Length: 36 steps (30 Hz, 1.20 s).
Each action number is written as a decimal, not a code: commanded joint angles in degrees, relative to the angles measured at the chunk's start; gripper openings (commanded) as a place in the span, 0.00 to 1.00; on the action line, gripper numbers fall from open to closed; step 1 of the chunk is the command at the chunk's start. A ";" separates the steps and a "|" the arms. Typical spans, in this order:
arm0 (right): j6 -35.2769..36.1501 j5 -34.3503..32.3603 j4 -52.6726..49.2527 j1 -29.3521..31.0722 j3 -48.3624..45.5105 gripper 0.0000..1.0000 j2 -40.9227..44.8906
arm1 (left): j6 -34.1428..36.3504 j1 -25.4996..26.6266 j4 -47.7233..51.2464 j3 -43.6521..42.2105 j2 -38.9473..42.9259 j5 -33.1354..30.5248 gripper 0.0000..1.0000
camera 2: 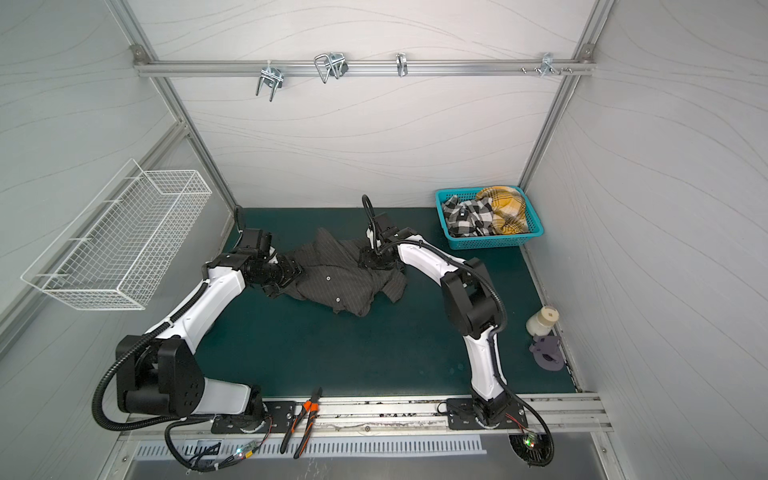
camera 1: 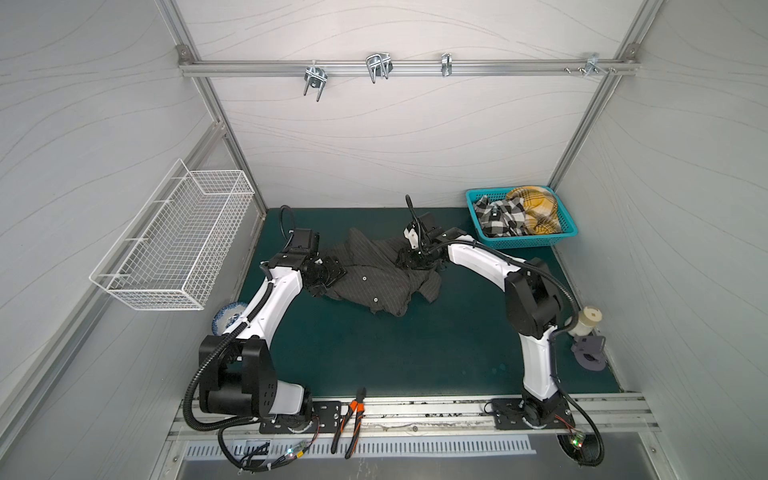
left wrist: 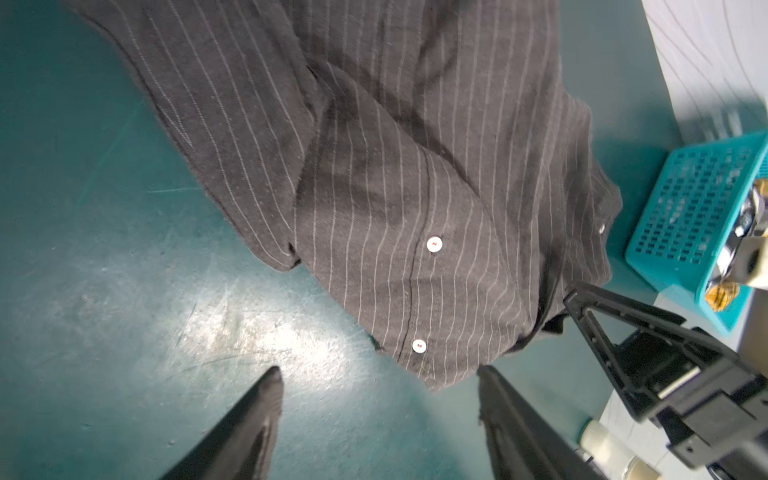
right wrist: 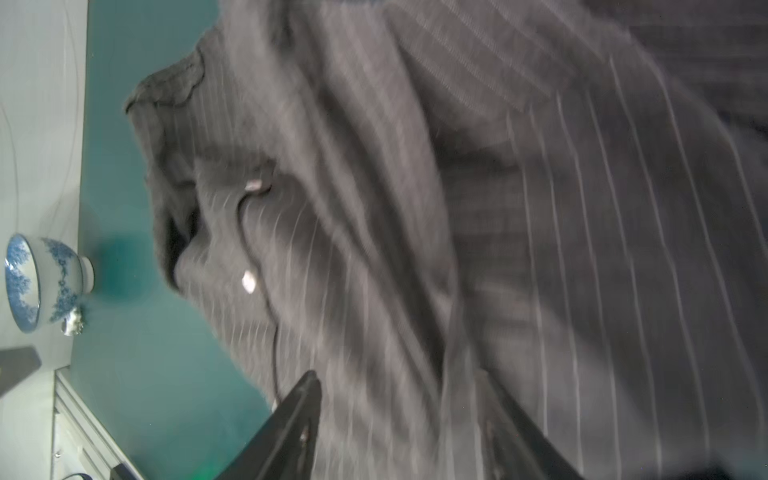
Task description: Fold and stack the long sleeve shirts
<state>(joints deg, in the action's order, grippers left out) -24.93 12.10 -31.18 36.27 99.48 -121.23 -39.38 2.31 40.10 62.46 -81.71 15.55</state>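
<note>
While the teal basket holds plaid garments, left fingers stand released; whether right fingers grasp the shirt is unclear.

Paired overhead views facing down; wrist views close over shirt

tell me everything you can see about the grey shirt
The shirt is dark charcoal woven cloth with thin pale pinstripes and small white buttons along a placket. It lies crumpled and unfolded, in loose overlapping folds, on the green mat. The left gripper, fingers open, is at its left edge holding nothing. The right gripper rests on its right side with cloth between the fingers; whether it grips is unclear.
</note>
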 commanded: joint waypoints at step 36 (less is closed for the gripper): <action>10.90 -2.73 -13.65 -2.40 21.16 0.00 -8.08 | -3.44 -2.33 -1.21 5.76 -3.93 1.27 0.75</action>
<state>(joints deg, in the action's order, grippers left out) -16.64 11.73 -42.98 34.11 119.48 -135.22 -42.26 -0.01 39.22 63.26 -85.69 17.34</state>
